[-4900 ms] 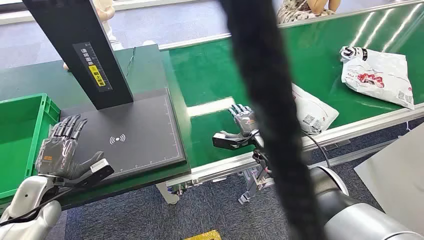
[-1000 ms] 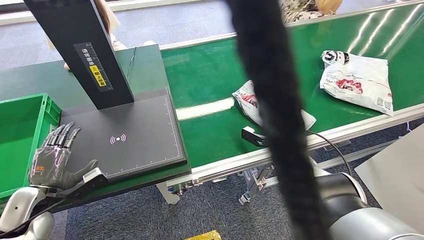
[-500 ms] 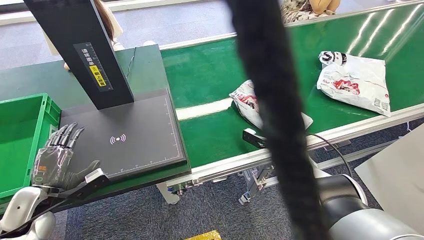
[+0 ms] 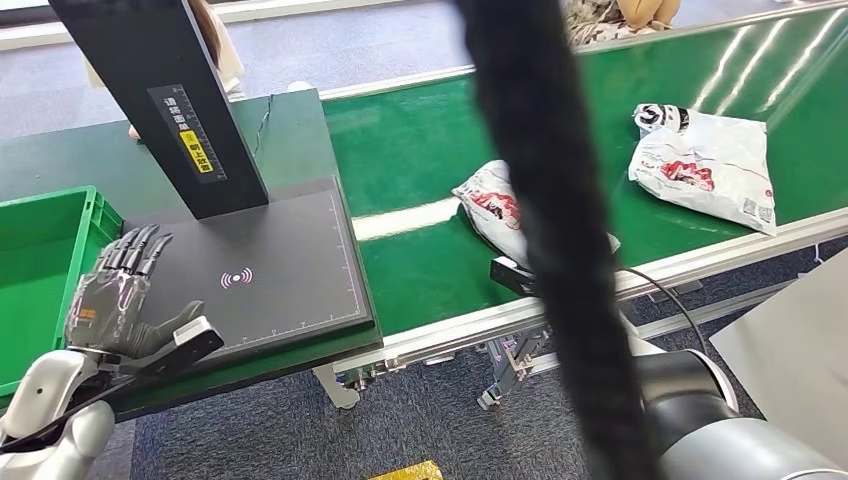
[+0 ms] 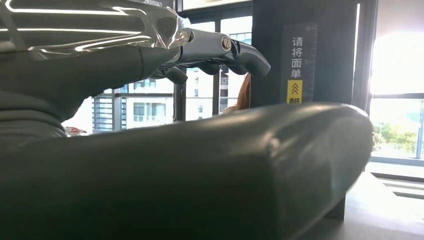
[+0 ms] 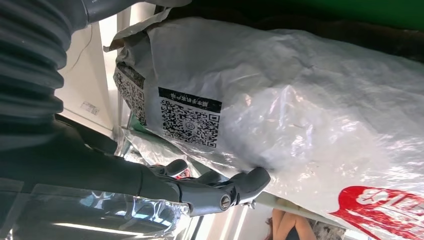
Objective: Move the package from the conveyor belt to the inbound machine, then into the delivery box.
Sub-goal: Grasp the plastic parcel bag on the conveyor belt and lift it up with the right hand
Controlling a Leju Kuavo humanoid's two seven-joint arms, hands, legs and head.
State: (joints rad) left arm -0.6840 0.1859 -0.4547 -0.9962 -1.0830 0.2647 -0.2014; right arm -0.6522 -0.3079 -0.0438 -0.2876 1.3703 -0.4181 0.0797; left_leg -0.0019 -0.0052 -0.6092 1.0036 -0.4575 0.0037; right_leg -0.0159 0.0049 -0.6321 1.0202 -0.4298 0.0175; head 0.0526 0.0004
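While the left hand (image 4: pixel 118 300) hovers spread and empty at lower left, the package (image 4: pixel 490 205) at centre lies against the right hand (image 6: pixel 150 185), its grasp unclear.

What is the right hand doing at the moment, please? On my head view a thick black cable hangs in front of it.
Observer: In the right wrist view, the right hand is up against the white plastic package, with the package between its thumb and its fingers.
Operator: Thank you. Has it closed on the package?
Observer: I cannot tell. The fingers lie stretched along the plastic and one tip seems to touch it, but no firm grip shows.
Operator: Is there any label on that side?
Observer: Yes, a QR code label sits on the face of the package that is turned toward the hand.
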